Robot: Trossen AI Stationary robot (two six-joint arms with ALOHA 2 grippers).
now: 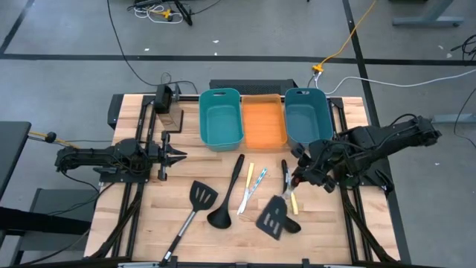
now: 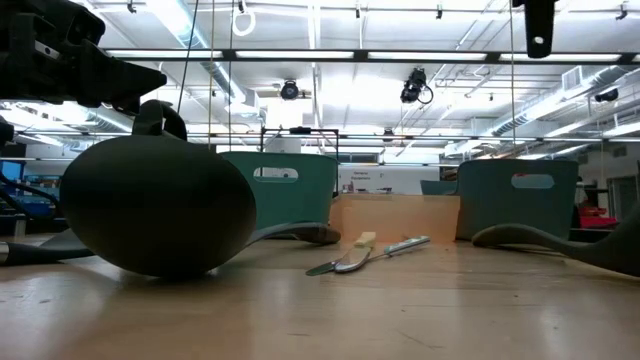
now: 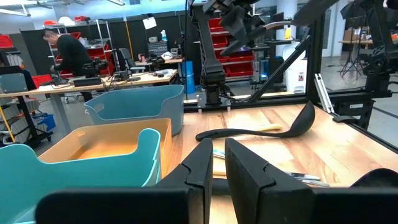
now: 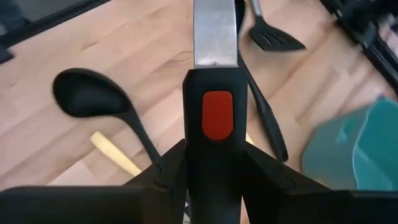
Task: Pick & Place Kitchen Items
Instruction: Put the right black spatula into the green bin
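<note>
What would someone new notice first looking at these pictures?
Probably the three bins in a row at the table's far edge: an orange bin between two teal ones. Next, the right pincer, shut on a spatula with a red-buttoned handle, above the right side of the table. Black utensils lie scattered mid-table, including a ladle, while the left pincer waits at the left.

Wooden table [image 1: 141, 223] carries bins [image 1: 264, 123], spatulas [image 1: 195, 208], ladle [image 1: 227, 197], sticks [image 1: 251, 184].
</note>
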